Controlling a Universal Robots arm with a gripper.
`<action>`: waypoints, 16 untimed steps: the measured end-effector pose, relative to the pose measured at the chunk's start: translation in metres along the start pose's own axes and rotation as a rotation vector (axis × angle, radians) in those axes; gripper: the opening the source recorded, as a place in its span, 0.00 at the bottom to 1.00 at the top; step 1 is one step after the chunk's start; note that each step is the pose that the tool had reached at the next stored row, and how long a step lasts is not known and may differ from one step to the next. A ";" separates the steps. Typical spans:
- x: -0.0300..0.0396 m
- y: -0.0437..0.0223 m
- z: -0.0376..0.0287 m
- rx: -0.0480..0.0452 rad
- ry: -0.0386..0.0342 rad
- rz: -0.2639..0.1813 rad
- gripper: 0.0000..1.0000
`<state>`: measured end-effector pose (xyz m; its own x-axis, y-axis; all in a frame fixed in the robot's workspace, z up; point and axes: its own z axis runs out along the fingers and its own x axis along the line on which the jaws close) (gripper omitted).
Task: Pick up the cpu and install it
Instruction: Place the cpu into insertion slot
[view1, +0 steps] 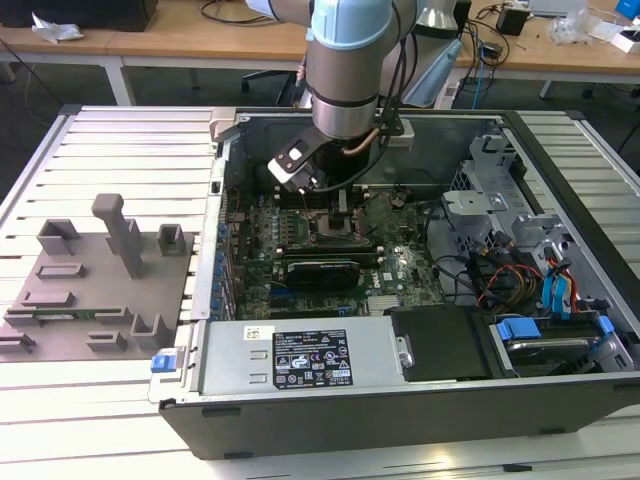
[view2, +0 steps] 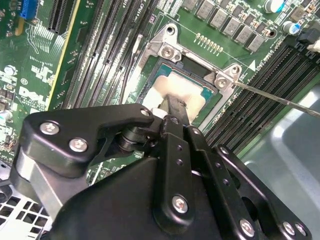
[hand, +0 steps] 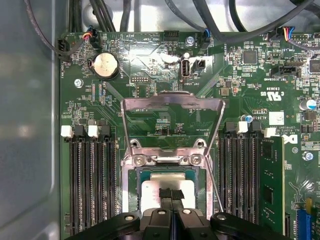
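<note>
Resting in the open socket (hand: 129, 190), the cpu (hand: 152, 192) lies beneath the gripper (hand: 170, 193), closed together; the computer case (view1: 330, 420) sits on a slatted table (view1: 110, 130); desks (view1: 200, 40) stand behind.

cpu (hand: 152, 192) top pale silver, rim dark. Motherboard (hand: 150, 75) green. Memory slots (hand: 92, 185) black, clips white. Jaws black. Socket frame (hand: 172, 101) grey metal. Tabletop (view1: 100, 140) pale grey, striped.

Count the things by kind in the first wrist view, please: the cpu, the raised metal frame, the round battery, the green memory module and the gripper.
cpu: 1
raised metal frame: 1
round battery: 1
green memory module: 1
gripper: 1
Total: 5
</note>
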<state>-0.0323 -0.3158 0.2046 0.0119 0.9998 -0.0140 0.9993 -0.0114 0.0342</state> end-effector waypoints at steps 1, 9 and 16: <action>-0.0001 0.0000 0.0004 0.0003 -0.0003 0.000 0.11; 0.0000 -0.0001 0.0019 0.0000 0.0000 0.000 0.11; 0.0000 0.0002 -0.0038 -0.0003 0.0002 0.000 0.11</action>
<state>-0.0323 -0.3157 0.2084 0.0119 0.9998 -0.0138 0.9993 -0.0115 0.0345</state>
